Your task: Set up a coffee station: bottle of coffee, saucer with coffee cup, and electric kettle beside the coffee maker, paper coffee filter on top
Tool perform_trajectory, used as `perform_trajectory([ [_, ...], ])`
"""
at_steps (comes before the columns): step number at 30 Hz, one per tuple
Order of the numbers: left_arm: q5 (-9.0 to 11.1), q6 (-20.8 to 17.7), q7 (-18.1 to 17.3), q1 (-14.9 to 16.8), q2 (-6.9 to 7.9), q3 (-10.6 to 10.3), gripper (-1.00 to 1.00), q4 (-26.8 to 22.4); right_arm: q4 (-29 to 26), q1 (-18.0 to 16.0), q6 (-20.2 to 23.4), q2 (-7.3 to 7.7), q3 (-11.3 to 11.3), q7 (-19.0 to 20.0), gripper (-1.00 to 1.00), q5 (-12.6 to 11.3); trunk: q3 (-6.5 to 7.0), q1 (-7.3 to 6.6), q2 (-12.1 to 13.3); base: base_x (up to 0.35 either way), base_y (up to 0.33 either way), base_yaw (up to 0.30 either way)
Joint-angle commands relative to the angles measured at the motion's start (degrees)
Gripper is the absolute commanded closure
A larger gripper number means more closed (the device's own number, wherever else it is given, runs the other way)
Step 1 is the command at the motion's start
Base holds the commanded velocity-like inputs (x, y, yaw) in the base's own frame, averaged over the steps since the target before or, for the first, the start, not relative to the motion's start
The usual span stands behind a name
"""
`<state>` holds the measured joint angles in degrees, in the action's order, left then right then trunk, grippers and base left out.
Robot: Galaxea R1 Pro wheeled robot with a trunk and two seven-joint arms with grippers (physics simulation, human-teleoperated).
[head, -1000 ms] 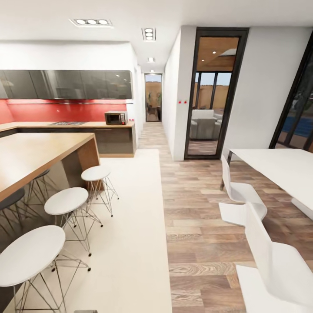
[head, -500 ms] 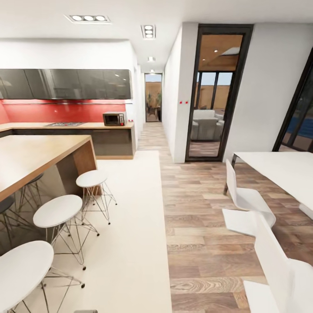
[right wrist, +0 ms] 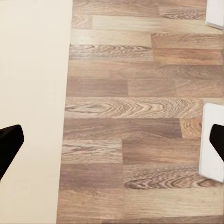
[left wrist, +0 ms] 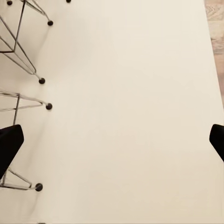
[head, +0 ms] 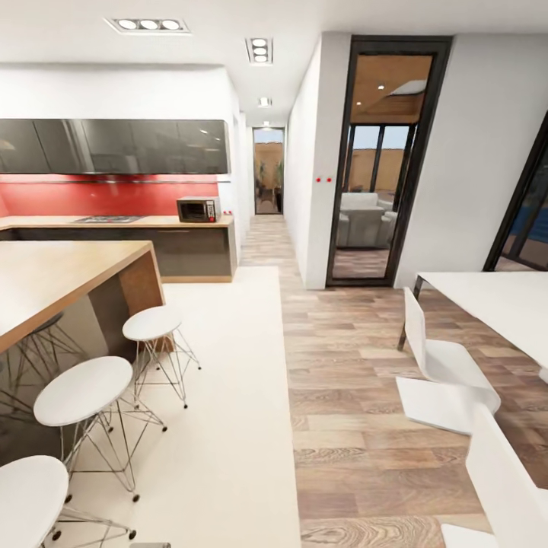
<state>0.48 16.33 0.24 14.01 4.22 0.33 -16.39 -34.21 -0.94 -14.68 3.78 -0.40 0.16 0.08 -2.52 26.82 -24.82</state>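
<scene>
None of the coffee station items can be made out from here. The kitchen countertop runs along the red back wall, far off at the left, with a microwave on it. My left gripper hangs open over the cream rug, its dark fingertips far apart at the picture's sides. Above the wood floor, my right gripper is open too, nothing between its fingertips.
A wooden island with white wire-legged stools stands at the left. A white table and white chairs stand at the right. A hallway and a glass door lie ahead. Stool legs are close to my left gripper.
The whole view has shifted: stools and chairs slide down and outward while the far kitchen grows, so the camera has moved forward. Nothing in the room itself has moved.
</scene>
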Motion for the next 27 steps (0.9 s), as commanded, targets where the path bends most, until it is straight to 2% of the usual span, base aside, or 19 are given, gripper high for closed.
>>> perform_trajectory([
  [1, 0.0, 0.2, 0.0, 0.1, 0.00, 0.0, -1.00, 0.0, 0.0, -0.1, -0.2, 0.00, 0.0, 0.0, -1.00, 0.0, -0.12, 0.06, -0.1, 0.339, 0.000, 0.000],
  [27, 0.0, 0.2, 0.0, 0.1, 0.00, 0.0, -1.00, 0.0, 0.0, -0.1, -0.2, 0.00, 0.0, 0.0, -1.00, 0.0, -0.12, 0.06, -0.1, 0.339, 0.000, 0.000],
])
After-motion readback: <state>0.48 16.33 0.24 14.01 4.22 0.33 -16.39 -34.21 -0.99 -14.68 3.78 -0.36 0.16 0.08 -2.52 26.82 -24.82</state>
